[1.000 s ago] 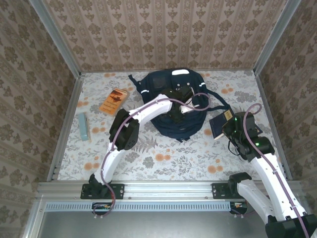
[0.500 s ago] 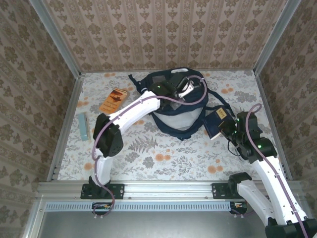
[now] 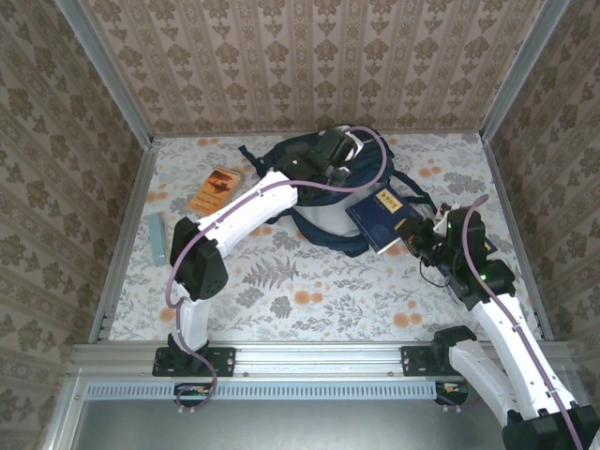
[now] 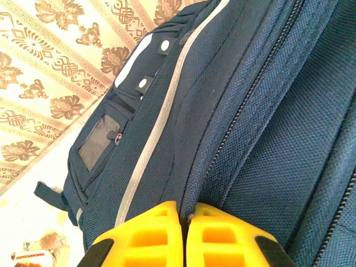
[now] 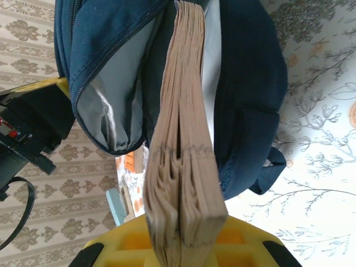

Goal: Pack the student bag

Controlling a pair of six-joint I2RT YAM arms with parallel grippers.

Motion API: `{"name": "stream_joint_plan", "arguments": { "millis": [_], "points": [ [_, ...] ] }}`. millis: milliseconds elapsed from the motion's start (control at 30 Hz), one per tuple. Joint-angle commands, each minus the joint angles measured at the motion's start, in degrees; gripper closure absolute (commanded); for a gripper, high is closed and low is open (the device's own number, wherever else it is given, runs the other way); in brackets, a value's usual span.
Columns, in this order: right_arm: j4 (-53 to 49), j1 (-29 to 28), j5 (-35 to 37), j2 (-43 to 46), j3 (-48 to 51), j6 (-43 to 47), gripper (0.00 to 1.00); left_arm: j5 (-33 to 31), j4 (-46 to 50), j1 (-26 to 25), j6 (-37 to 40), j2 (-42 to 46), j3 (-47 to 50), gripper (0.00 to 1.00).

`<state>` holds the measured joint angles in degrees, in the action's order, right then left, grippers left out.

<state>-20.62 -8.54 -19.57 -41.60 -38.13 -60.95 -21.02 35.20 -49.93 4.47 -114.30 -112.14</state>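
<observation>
The student bag [image 3: 326, 236], a big navy backpack, lies at the back middle of the table with its mouth held open, so the grey lining [image 5: 108, 105] shows. My left gripper [image 3: 339, 161] is shut on a fold of the bag's fabric beside the zipper [image 4: 185, 214] and holds that rim raised. My right gripper [image 3: 418, 234] is shut on a navy book with gold lettering [image 3: 378, 218]. The book is held on edge with its pages [image 5: 181, 139] facing me, and its far end is at the bag's mouth.
An orange book [image 3: 216, 190] lies left of the bag, and a light blue flat item [image 3: 159, 239] lies near the left wall. Dark straps [image 3: 251, 155] trail from the bag. Metal rails edge the table on the left and right.
My left gripper closed on the bag's rim and pulled it up and back, opening the bag. My right gripper carried the navy book leftward to the opening.
</observation>
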Motion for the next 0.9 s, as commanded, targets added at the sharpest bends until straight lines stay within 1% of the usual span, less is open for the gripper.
{"name": "stream_joint_plan", "arguments": {
  "millis": [0, 100, 200, 267, 367, 533, 600, 700, 800, 867],
  "points": [
    [10.41, -0.56, -1.80, -0.88, 0.96, -3.83, 0.99, -1.67, -5.85, -0.56, -2.97, 2.75, -2.86, 0.95],
    [18.28, -1.46, -1.06, -5.50, 2.88, -6.66, 1.00, -0.63, -5.71, -0.94, -3.39, 3.49, -2.90, 0.96],
    [28.68, -3.31, 0.64, -11.44, 4.36, -9.47, 1.00, -0.93, -4.26, -1.09, -4.57, 3.76, -4.07, 0.98],
    [35.40, -5.24, 2.24, -16.34, 3.60, -9.90, 1.00, -1.40, -2.14, -1.07, -5.92, 3.38, -5.94, 0.98],
    [40.97, -8.20, 6.25, -23.55, 1.22, -9.54, 1.00, -0.99, -1.19, -1.07, -6.58, 3.38, -6.52, 0.98],
    [53.23, -10.75, 10.32, -35.56, -1.84, -11.77, 1.00, -0.29, -0.35, -1.02, -7.10, 3.51, -7.20, 0.99],
    [55.40, -11.46, 13.48, -40.17, -3.25, -11.88, 1.00, -0.06, -0.09, -0.90, -7.26, 3.54, -7.35, 0.99],
    [61.58, -12.14, 17.82, -45.82, -4.54, -13.00, 1.00, 0.68, 0.13, -0.63, -7.87, 3.65, -7.31, 0.99],
    [61.29, -12.36, 18.91, -52.27, -9.08, -14.71, 1.00, 1.70, 0.52, -0.30, -8.63, 3.71, -7.38, 0.99],
    [63.19, -12.97, 19.89, -56.75, -11.34, -15.80, 1.00, 2.16, 0.57, -0.03, -9.08, 3.91, -7.18, 0.99]
  ]
}}
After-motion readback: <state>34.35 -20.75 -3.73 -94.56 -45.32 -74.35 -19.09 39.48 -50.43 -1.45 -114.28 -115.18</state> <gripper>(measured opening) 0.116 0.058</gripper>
